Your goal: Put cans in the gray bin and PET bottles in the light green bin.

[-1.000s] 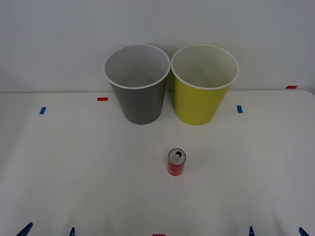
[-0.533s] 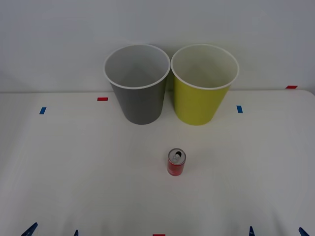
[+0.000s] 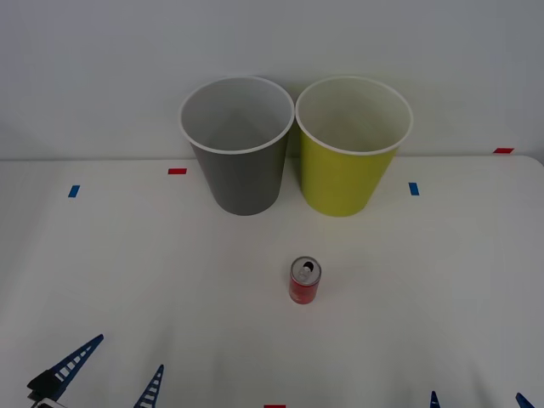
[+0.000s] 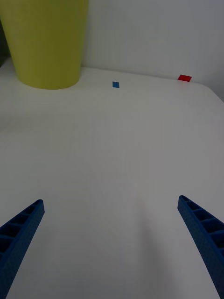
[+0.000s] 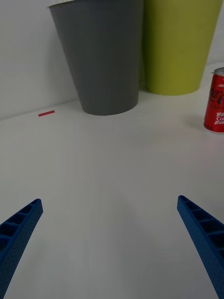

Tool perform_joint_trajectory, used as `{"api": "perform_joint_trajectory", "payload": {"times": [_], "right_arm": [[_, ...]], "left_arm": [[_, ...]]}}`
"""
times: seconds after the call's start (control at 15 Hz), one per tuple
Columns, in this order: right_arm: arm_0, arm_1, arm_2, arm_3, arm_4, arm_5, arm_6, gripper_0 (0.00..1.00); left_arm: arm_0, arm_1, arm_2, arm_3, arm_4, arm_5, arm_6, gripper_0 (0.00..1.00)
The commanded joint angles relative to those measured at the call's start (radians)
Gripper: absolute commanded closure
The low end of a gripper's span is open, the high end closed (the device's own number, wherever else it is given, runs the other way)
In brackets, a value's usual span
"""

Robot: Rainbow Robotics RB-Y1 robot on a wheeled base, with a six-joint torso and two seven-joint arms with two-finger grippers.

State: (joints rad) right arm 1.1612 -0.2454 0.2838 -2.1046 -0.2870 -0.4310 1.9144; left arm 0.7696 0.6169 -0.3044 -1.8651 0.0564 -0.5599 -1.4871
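A small red can (image 3: 304,280) with a silver top stands upright on the white table, in front of the two bins; the left wrist view has the can (image 5: 215,102) too. The gray bin (image 3: 238,144) and the light green bin (image 3: 351,144) stand side by side at the back, both upright with nothing showing inside. My left gripper (image 3: 119,371) is open at the front left, well short of the can, and the gray bin (image 5: 101,51) lies ahead of it. My right gripper (image 3: 478,399) is open at the front right edge, with the light green bin (image 4: 48,41) ahead. No PET bottles are in view.
Small blue tape marks (image 3: 74,190) (image 3: 414,188) and red tape marks (image 3: 177,171) (image 3: 503,150) lie on the table (image 3: 153,272). A plain white wall rises right behind the bins.
My left gripper has moved forward over the table, its fingers reaching much farther into the front view. The right gripper, the can and both bins have stayed put.
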Motion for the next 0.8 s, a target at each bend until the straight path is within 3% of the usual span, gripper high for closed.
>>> {"api": "perform_joint_trajectory", "payload": {"times": [0.07, 0.47, 0.6, 0.8], "right_arm": [[0.0, 0.0, 0.0, 0.0, 0.0, 0.0, 0.0, 0.0], [0.0, 0.0, 0.0, 0.0, 0.0, 0.0, 0.0, 0.0], [0.0, 0.0, 0.0, 0.0, 0.0, 0.0, 0.0, 0.0], [0.0, 0.0, 0.0, 0.0, 0.0, 0.0, 0.0, 0.0]], "left_arm": [[-0.067, 0.047, -0.051, 0.0, -0.006, 0.0, -0.008, 0.0], [-0.23, 0.086, -0.174, 0.081, -0.003, 0.001, -0.012, 0.0], [-0.296, 0.086, -0.222, 0.089, 0.043, 0.006, -0.012, 0.0], [-0.375, 0.08, -0.288, 0.087, 0.046, 0.057, -0.013, 0.0]]}}
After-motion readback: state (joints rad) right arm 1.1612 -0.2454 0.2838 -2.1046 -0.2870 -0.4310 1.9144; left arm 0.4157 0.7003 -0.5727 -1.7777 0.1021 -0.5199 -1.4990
